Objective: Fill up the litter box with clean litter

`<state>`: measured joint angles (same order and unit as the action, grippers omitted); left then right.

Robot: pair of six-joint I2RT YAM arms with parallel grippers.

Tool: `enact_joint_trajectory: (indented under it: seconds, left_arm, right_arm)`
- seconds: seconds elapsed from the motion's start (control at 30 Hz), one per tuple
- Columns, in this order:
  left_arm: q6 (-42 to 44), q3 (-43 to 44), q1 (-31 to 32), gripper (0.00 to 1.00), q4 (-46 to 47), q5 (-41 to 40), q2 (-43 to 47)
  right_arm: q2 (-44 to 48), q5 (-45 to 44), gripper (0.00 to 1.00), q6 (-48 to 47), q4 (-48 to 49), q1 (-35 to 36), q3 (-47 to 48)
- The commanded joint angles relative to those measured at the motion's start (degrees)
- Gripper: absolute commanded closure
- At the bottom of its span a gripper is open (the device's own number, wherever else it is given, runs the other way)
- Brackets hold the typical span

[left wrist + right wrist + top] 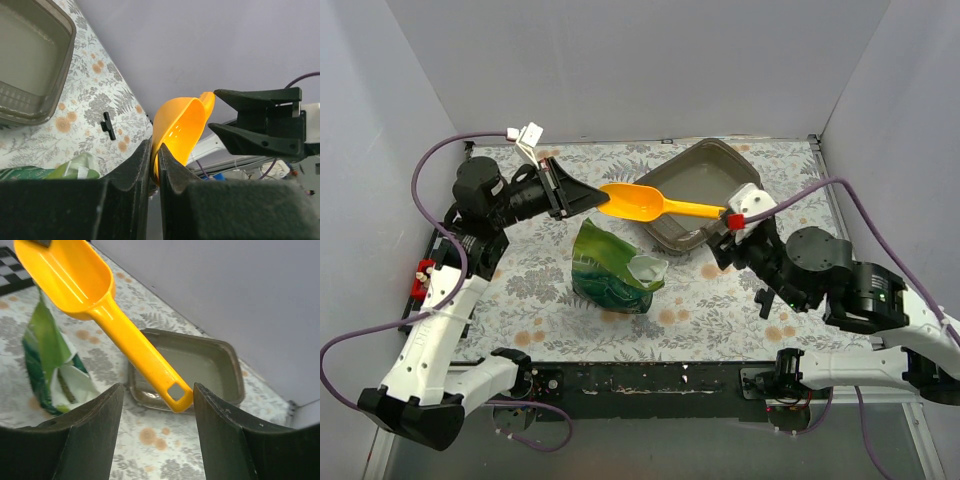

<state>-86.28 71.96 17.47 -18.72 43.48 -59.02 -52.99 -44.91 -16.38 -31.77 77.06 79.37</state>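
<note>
My left gripper [154,150], nearly shut, pinches the yellow scoop [640,203] by its bowl rim; my right gripper [157,390] gapes around the handle end, not touching. The scoop's long axis runs left-right, handle over the litter box [715,150] at the table's [720,300] far side, just right of the middle, nearer my right arm

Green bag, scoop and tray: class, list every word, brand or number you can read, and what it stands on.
No text is legible.
The green bag has printing, too blurred and crumpled to read.
The yellow scoop and the litter box show no lettering.
</note>
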Motion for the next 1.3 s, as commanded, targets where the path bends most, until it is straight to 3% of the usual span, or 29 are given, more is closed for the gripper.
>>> enact_joint_trajectory:
  seconds: [0.0,0.23,0.37,0.43,0.57,0.67,0.9,1.03,1.27]
  left_arm:
    - [6.99,0.11,0.02,1.0,3.6,0.11,2.07]
    - [14.38,-4.1,0.02,1.0,8.52,0.55,5.49]
    - [16.84,-7.71,-0.33,1.0,12.29,0.54,7.69]
    - [17.02,-9.64,-0.42,1.0,15.28,1.34,8.57]
    - [17.38,-12.45,-1.21,1.0,20.63,3.26,8.32]
    - [12.99,-14.92,-2.88,1.0,28.36,7.48,6.3]
    - [6.04,-13.96,-8.15,1.0,37.52,14.6,-0.2]
    - [4.37,-14.22,-9.48,1.0,40.25,15.49,-1.62]
    - [1.74,-17.47,-9.83,1.0,43.23,14.61,-2.32]
  right_arm:
    - [0.09,6.05,0.37,17.24,-2.08,0.11,2.97]
    - [-5.71,14.74,0.39,24.2,5.31,-1.2,10.17]
    - [-10.98,24.23,0.38,29.73,5.31,-6.9,17.03]
    - [-12.66,30.54,0.37,33.41,5.66,-13.47,17.83]
    - [-11.43,44.35,0.37,40.98,13.47,-27.97,11.61]
    - [-9.6,56.99,0.38,45.89,20.05,-39.31,5.29]
    - [1.21,81.44,0.38,67.41,49.65,-61.47,-19.22]
    - [4.38,82.61,0.39,73.51,57.87,-64.22,-28.3]
    - [4.39,85.33,0.39,76.4,61.73,-64.22,-31.12]
